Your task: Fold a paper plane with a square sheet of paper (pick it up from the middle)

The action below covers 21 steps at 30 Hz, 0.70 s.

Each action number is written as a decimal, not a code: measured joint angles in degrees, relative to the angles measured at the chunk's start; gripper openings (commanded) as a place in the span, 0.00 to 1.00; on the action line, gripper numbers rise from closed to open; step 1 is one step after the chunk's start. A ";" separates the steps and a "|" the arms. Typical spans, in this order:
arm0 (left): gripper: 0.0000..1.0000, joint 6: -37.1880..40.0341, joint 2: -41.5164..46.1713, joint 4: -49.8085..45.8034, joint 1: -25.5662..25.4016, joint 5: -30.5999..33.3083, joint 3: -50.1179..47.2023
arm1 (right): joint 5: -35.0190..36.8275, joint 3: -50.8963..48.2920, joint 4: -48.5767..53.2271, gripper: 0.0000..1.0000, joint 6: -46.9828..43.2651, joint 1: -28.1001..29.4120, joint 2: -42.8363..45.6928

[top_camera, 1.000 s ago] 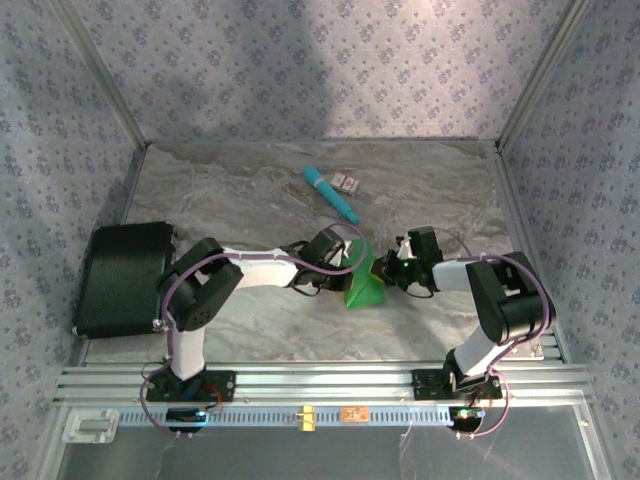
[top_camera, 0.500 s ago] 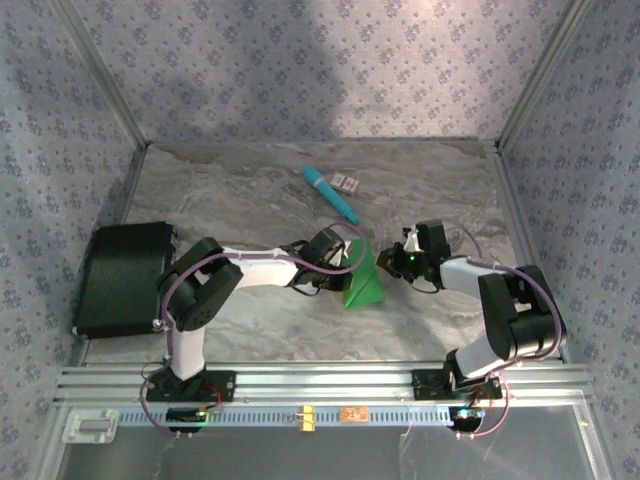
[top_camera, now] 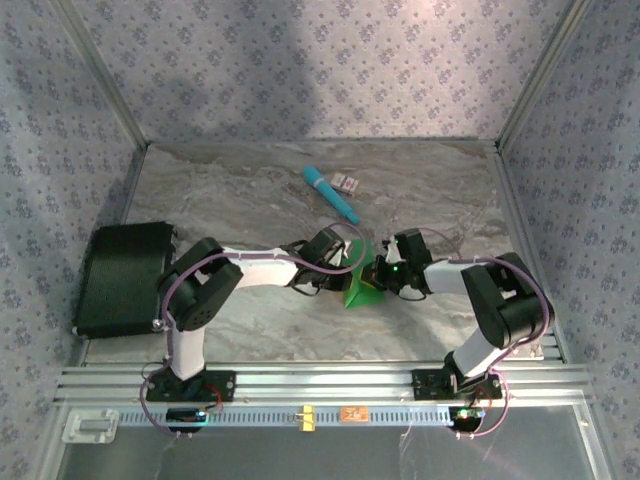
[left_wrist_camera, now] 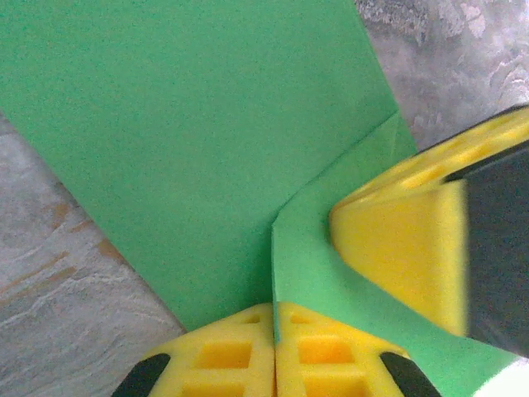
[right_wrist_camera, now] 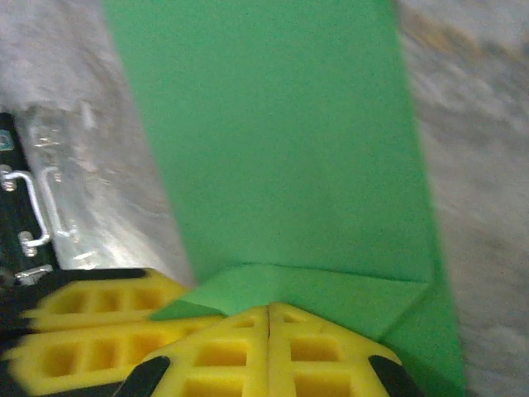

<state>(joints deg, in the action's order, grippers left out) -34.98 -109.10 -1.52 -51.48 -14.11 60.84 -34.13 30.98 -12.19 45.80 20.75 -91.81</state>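
The marbled table (top_camera: pixel 250 190) carries the green paper (top_camera: pixel 362 292) just below the centre of the top view. It lies there as a long, partly folded sheet, with both arms meeting over its middle. Judgement: the work is mid-fold, a corner flap being turned over, and no plane shape is formed yet. In the left wrist view a narrow flap runs from lower centre to the right across the broad sheet, and its crease looks soft. The left gripper (left_wrist_camera: pixel 274 331) is clenched at the bottom of that frame, its yellow pads together with the paper's edge pinched between them. The right gripper (right_wrist_camera: pixel 269 331) is likewise clenched, pressing on the folded flap at the bottom of its own frame. It also appears at the right of the left wrist view, resting on the flap. The next move likely calls for laying the flap flat to the centre line and pressing the crease firm, without letting the thin sheet slip or tear.
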 measured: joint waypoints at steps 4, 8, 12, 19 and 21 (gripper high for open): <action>0.09 0.00 0.00 0.00 0.00 0.00 0.00 | -0.02 -0.87 -1.70 0.00 0.09 -0.31 0.04; 0.13 -0.02 0.00 0.00 0.00 0.00 0.00 | -0.44 -1.44 -2.86 0.00 0.09 -0.70 0.04; 0.26 -0.09 0.28 -0.02 -0.02 -0.02 0.15 | -0.59 -1.60 -3.17 0.00 0.09 -0.74 0.04; 0.39 -1.42 4.15 -4.07 0.81 2.23 0.15 | -0.61 -1.70 -3.43 0.00 0.09 -0.92 0.04; 0.36 -1.79 5.70 -4.85 0.96 3.04 0.15 | -0.61 -1.84 -3.67 0.00 0.20 -0.96 0.04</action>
<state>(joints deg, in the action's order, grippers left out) -36.77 -103.39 -6.37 -50.52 -11.07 60.99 -34.74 29.15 -15.86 46.00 19.79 -91.77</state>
